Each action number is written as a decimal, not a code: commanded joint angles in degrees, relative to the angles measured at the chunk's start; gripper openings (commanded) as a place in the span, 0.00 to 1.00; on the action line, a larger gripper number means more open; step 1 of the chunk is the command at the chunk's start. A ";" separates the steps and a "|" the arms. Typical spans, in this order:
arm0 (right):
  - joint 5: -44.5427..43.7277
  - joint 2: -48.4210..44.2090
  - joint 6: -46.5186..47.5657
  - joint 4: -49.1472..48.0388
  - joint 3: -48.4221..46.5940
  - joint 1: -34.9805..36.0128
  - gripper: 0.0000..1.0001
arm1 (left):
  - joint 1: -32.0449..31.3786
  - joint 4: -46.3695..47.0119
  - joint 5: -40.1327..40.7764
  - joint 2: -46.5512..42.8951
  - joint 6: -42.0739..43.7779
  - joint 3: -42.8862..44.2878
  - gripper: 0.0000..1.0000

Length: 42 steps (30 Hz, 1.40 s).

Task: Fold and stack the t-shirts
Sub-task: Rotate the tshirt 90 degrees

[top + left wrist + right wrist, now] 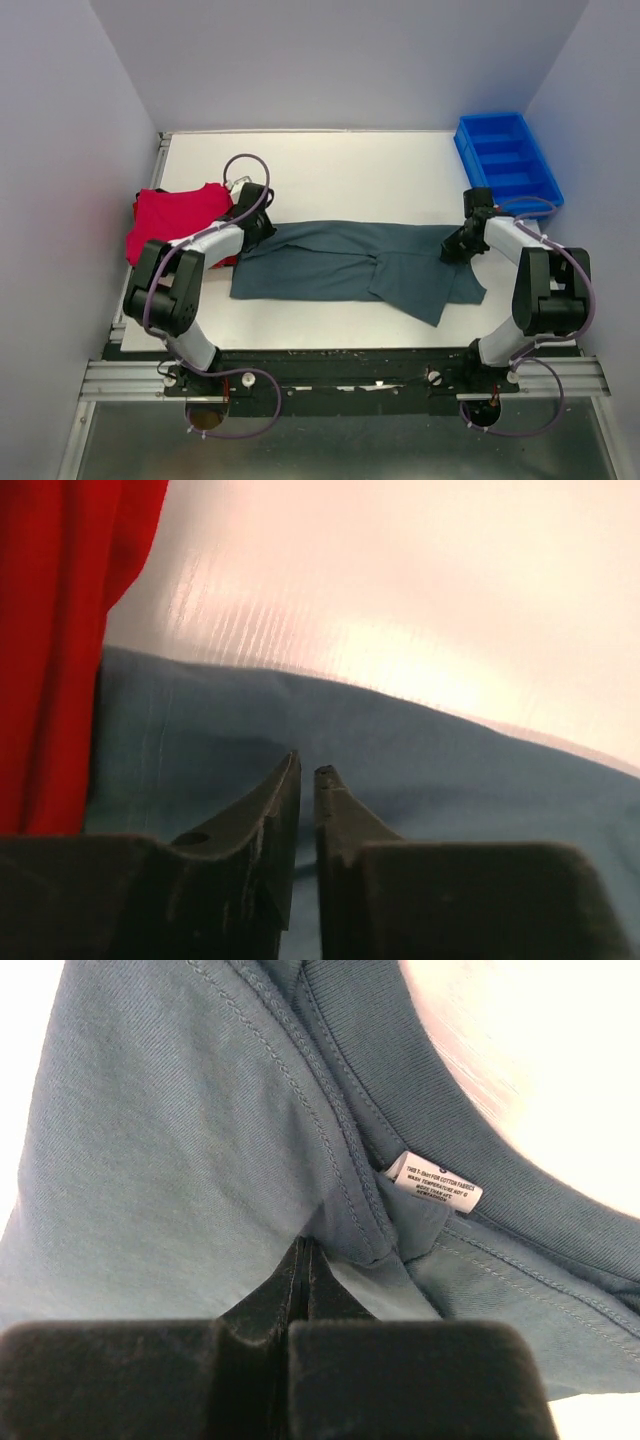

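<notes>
The white counter (330,160) carries all items noted. Largest on it is the grey-teal t-shirt (340,262), which lies flat across the middle as a long band running left to right, with one flap angled out toward the near edge, right of centre; its collar end is at the right. The red t-shirt (175,215) sits at the counter's left edge in a rough folded heap, its right side just beside the left end of the grey-teal t-shirt. A blue bin (508,160) stands at the far right corner, close to the grey-teal t-shirt's right end and well apart from the red one. The left tool (308,772) is low over the left end of the grey-teal t-shirt, red cloth at its left side; its fingers (265,815) stand nearly together with a slim gap, and I cannot tell whether cloth is caught there. The right tool (305,1245) is at the collar end, fingers (265,1305) pressed together, pinching a pucker of the cloth beside the collar seam. A small white label (435,1182) shows inside the collar, just beyond the tips.
</notes>
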<state>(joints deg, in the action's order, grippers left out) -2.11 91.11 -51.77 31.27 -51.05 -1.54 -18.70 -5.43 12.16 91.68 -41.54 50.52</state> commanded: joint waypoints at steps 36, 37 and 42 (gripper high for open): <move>-7.75 40.02 19.60 21.82 -66.89 19.56 0.01 | -28.50 -18.80 -8.39 -28.99 -20.51 -29.61 0.26; -6.78 39.85 19.69 22.25 -67.86 19.56 0.01 | -28.50 -21.35 -7.25 -31.88 -20.25 -28.91 0.28; -7.21 31.17 19.17 18.58 -61.30 19.38 0.01 | -25.62 -29.19 2.07 -38.60 -12.97 -17.85 0.44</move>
<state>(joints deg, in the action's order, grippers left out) -11.53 131.61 -33.71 54.24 -116.46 18.13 -46.72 -23.09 8.19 56.18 -59.31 24.34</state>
